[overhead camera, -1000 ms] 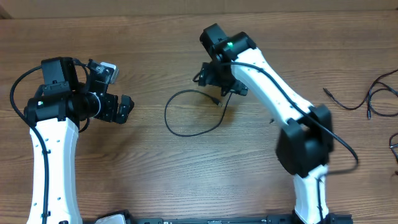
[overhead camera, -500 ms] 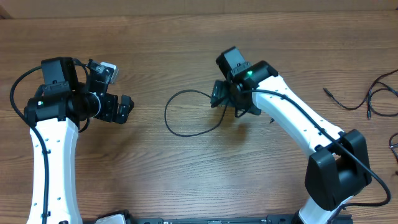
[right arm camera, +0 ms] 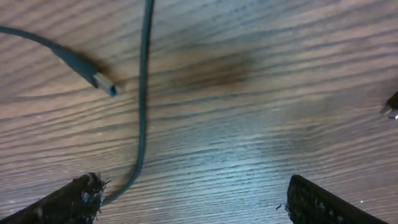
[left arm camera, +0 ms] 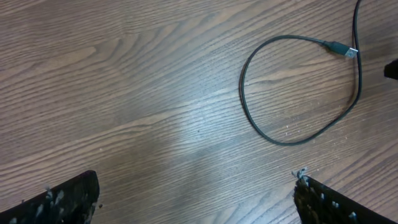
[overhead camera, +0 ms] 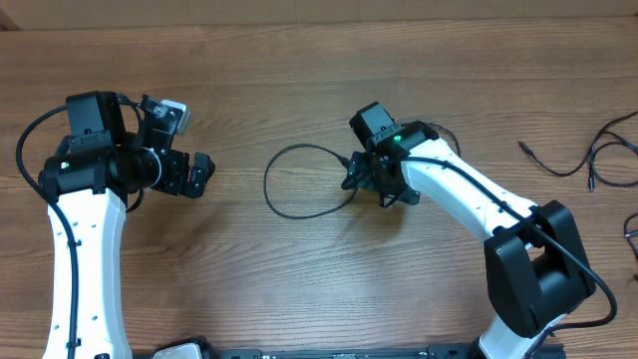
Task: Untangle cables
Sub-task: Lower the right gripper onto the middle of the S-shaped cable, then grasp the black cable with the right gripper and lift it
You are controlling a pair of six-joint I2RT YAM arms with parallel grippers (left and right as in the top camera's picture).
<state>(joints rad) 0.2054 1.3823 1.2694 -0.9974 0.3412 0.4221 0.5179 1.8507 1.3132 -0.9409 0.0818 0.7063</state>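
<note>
One thin black cable [overhead camera: 266, 181] lies in a loose loop on the wooden table at the centre. My right gripper [overhead camera: 371, 185] hangs open low over the loop's right side. In the right wrist view the cable [right arm camera: 144, 93] runs down toward the left finger [right arm camera: 68, 202], and its blue-tipped plug [right arm camera: 93, 71] lies to the left. Nothing sits between the fingers. My left gripper [overhead camera: 206, 175] stands open well left of the loop. The left wrist view shows the cable loop [left arm camera: 242, 93] and its plug [left arm camera: 339, 48] far ahead of the left gripper [left arm camera: 196, 202]. More cables [overhead camera: 558, 168] lie at the right edge.
Another black cord [overhead camera: 610, 148] curls at the far right, and one more [overhead camera: 631, 229] shows at the right border. A small dark end [right arm camera: 392, 106] pokes in at the right of the right wrist view. Bare wood lies between the left gripper and the loop.
My right arm has swung from the table's back toward the front and right, coming down over the loop's right side. The cable's plug end has not moved. My left arm has not moved.
</note>
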